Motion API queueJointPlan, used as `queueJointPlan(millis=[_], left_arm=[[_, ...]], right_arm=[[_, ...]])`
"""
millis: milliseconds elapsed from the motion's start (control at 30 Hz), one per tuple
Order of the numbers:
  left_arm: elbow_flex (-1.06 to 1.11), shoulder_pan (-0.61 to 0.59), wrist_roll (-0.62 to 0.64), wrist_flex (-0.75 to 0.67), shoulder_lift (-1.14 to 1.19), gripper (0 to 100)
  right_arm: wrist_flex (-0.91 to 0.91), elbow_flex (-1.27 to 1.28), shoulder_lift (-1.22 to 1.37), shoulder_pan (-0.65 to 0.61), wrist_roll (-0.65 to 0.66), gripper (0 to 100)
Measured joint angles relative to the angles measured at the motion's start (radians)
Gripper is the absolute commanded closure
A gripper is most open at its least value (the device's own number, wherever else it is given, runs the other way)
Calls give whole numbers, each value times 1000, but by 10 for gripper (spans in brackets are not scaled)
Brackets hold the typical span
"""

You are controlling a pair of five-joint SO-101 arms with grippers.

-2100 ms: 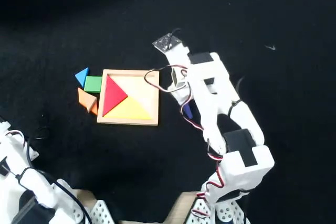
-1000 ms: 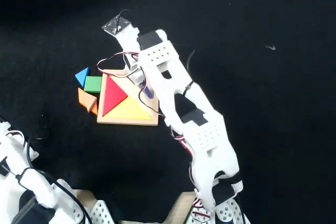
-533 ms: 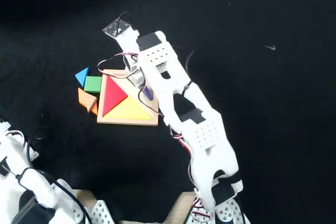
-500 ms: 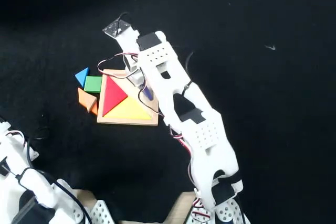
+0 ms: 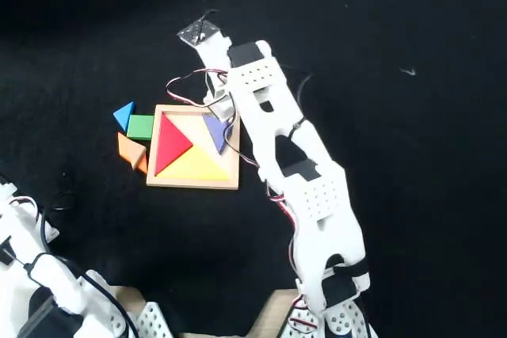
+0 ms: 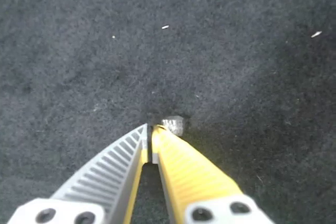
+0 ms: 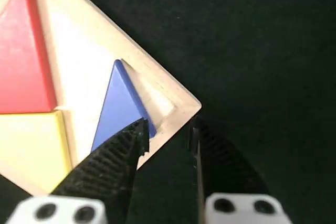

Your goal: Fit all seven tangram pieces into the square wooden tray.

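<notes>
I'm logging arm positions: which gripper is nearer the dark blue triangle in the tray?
Right. The right gripper hangs open beside the dark blue triangle at the tray edge; the left gripper is shut over black cloth, away from it.

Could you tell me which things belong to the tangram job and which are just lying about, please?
Job: wooden tray, red triangle, yellow triangle, dark blue triangle, light blue triangle, green square, orange pieces.
Lying about: pale fleck on black cloth.
</notes>
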Motion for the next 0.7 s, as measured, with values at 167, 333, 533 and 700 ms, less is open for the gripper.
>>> queueJointPlan(millis=[167, 333, 533, 700], left_arm=[[0, 0, 0, 0, 0, 970], [0, 0, 0, 0, 0, 970], [0, 0, 0, 0, 0, 970], [0, 0, 0, 0, 0, 970]], right_arm=[[69, -31, -20, -8, 5, 992], [97, -14, -40, -89, 8, 988], [94, -8, -11, -112, 8, 988], [83, -3, 46, -89, 8, 988]])
